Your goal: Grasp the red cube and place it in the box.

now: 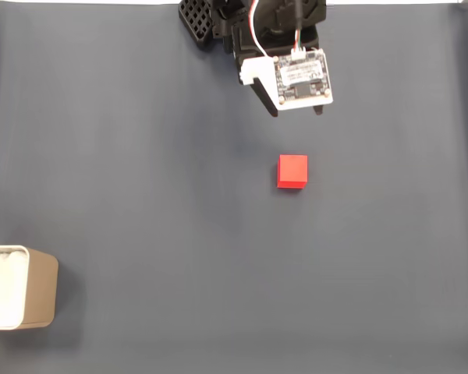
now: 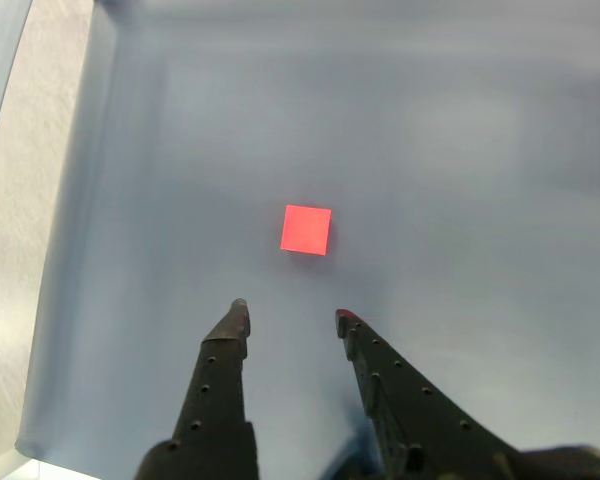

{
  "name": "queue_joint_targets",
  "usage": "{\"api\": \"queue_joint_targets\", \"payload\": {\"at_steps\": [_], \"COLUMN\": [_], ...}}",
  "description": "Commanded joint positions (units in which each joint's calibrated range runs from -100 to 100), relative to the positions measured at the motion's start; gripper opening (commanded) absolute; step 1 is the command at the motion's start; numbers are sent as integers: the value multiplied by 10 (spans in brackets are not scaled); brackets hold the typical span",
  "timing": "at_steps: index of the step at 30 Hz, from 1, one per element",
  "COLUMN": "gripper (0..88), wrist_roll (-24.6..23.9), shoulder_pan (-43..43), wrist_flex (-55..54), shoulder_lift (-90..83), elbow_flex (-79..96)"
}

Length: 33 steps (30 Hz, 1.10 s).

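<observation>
On the dark mat (image 1: 125, 156), the box (image 1: 33, 300) sat at the lower left edge of the fixed view, well apart from everything else. Above the mat's far side hung the gripper (image 2: 292, 312), spread wide with nothing between its fingers. Ahead of its tips lay the red cube (image 1: 292, 171), untouched (slightly turned in the other view). A good approach would likely centre the cube between the fingers, square to two faces, before descending.

One red cube (image 1: 292, 171), centre of the dark mat (image 1: 140, 156). One box (image 1: 19, 287), at 8 o'clock from the cube. One gripper (image 2: 292, 312), two fingers (image 2: 225, 350), at the cube's 12 o'clock.
</observation>
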Motion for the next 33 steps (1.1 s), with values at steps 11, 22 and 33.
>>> {"api": "queue_joint_targets", "payload": {"at_steps": [11, 22, 33], "gripper": [245, 267, 281], "wrist_roll": [35, 46, 43], "shoulder_pan": [5, 30, 48], "wrist_flex": [-85, -137, -165], "shoulder_lift": [77, 134, 146], "elbow_flex": [-30, -30, 1]}}
